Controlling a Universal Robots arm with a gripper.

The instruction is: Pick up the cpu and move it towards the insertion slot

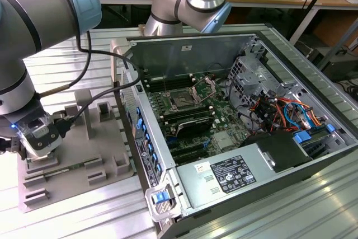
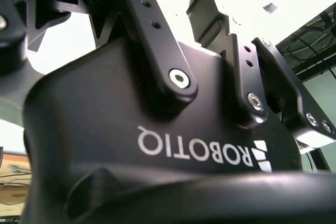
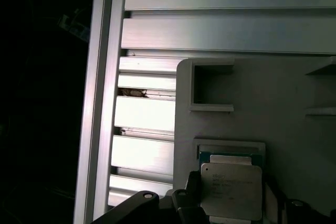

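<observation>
Slatted table [image 1: 78, 222], arm [image 1: 22, 43] bent low over grey fixture [image 1: 98, 138] holding cpu [image 3: 231, 190].

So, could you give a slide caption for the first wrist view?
The cpu in a recess of the grey fixture, which lies on a ribbed metal table.

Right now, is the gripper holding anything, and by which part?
It cannot be told. The gripper is low over the grey fixture, with the cpu on that fixture right at its fingers, but whether they grip it cannot be made out.
</observation>
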